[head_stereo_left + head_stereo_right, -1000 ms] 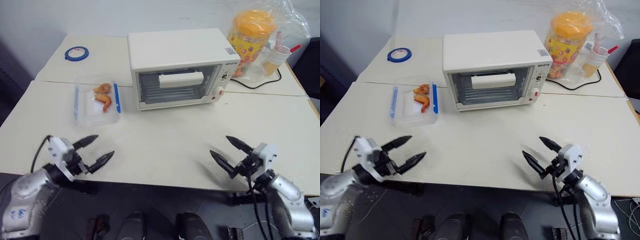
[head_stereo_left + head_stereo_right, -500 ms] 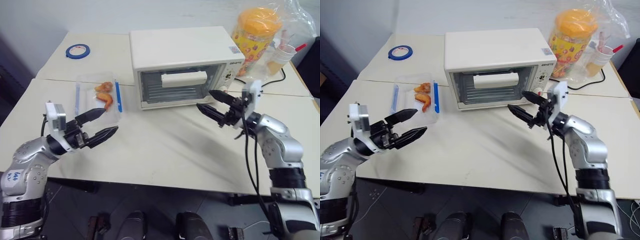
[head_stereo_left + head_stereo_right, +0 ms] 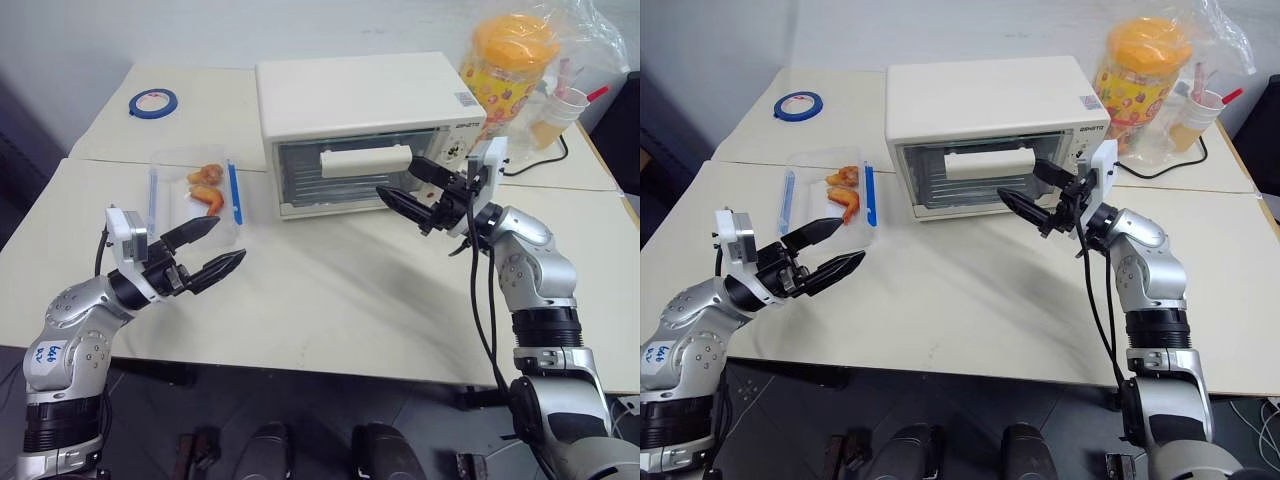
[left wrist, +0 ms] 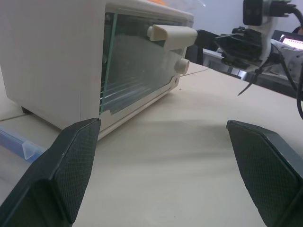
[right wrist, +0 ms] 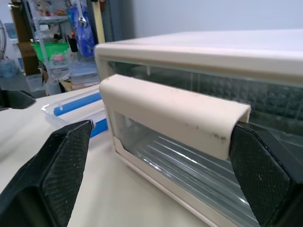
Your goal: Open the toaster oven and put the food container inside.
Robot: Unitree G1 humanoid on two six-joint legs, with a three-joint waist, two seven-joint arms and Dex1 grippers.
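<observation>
Oven [image 3: 360, 130] shut on a cream table [image 3: 330, 290], both tools spread wide and empty

Head views: two tables butt together before a pale wall; container [image 3: 193, 194] left of oven, tape [image 3: 153, 101] behind, jar [image 3: 505, 70] at right. Left tool [image 3: 208, 250] hovers near container; right tool [image 3: 412, 185] before the door. Left wrist: oven's glass door. Right wrist: handle [image 5: 170, 113] between the fingers, shelves behind
</observation>
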